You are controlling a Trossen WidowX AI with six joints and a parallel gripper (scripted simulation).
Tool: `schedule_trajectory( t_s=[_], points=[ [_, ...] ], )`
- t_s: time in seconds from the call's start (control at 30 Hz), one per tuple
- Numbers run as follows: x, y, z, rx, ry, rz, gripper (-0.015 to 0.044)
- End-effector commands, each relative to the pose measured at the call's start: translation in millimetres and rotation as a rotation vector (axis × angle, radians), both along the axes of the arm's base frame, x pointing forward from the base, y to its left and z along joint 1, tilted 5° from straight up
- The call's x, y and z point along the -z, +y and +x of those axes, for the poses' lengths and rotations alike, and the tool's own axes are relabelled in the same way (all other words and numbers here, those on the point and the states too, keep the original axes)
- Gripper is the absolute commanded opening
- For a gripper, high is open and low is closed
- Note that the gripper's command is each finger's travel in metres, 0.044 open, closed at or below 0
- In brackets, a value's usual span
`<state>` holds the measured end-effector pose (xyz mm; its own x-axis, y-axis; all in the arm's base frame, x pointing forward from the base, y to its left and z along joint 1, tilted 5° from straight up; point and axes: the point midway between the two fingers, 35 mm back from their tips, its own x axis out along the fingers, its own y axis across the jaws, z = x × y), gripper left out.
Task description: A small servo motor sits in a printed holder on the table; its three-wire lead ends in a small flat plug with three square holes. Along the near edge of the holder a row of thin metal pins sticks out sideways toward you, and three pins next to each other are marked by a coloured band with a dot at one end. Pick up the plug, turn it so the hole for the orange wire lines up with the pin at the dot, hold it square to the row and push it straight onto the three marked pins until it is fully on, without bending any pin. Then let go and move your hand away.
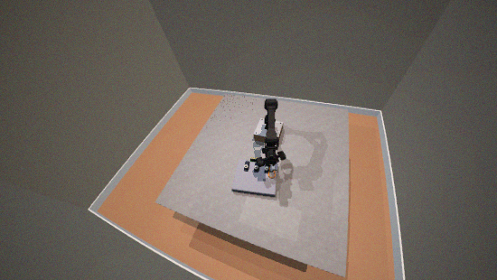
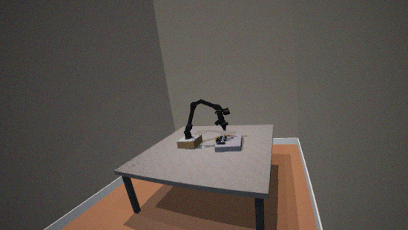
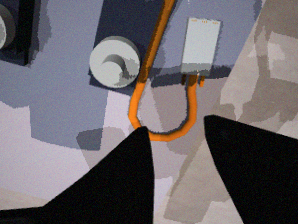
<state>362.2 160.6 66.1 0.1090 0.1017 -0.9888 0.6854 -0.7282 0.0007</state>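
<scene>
The white flat plug (image 3: 201, 47) lies near the right edge of the pale holder base (image 1: 253, 184) (image 2: 228, 148) (image 3: 55, 120). Small gold marks show at its upper end in the wrist view. The orange lead (image 3: 161, 136) (image 1: 272, 174) leaves its lower end and loops back past a dark servo with a round white disc (image 3: 114, 62). My gripper (image 3: 176, 131) (image 2: 225, 129) is partly open and empty, above the base; in the wrist view its fingertips lie below the plug, around the view of the loop. The pins and the dot cannot be made out.
Another dark body with a pale disc (image 3: 4, 31) stands left of the servo in the wrist view; the top view shows three such discs in a row. The arm's box-like mount (image 1: 261, 136) (image 2: 190, 144) stands behind the base on the grey table (image 1: 203, 176) (image 2: 167, 167).
</scene>
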Motion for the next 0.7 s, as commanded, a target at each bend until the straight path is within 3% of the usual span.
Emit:
schedule_trajectory(
  t_s=[0.0, 0.17, 0.67],
  points=[
    [13, 7, -7, 0.118, 0.087, -0.014, 0.0115],
    [24, 12, -15, 0.238, 0.166, -0.043, 0.0115],
    [50, 14, -16, 0.243, 0.169, -0.044, 0.0115]
  ],
)
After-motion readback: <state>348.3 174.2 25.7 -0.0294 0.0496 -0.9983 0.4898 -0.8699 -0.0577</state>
